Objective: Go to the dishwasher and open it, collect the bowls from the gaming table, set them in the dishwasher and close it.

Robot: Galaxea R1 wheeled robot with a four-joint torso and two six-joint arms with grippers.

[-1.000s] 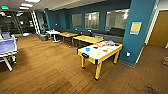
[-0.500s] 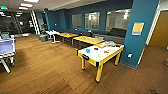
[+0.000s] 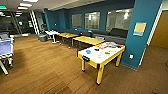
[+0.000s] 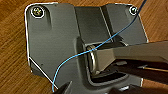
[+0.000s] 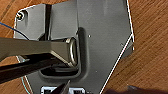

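The gaming table (image 3: 93,60), white-topped with a yellow rim and legs, stands ahead and to the right, beside a teal pillar. Small bowls lie on its top: a blue bowl (image 3: 88,51), an orange bowl (image 3: 107,53), a yellow-green bowl (image 3: 99,56) and a dark bowl (image 3: 96,49), with more coloured pieces toward its far end. My left gripper (image 4: 64,88) and right gripper (image 5: 64,88) both hang over a dark grey base, far from the table. The dishwasher is out of view.
The teal pillar (image 3: 142,32) rises right of the table. Yellow-topped tables (image 3: 88,40) and a white table (image 3: 51,32) line the back, by a dark sofa (image 3: 117,33). A grey bin (image 3: 42,37) sits at the back left, and blue-and-white furniture (image 3: 5,48) at the left edge.
The whole head view has drawn slightly closer to the gaming table, so the camera has moved. The bowls lie as before.
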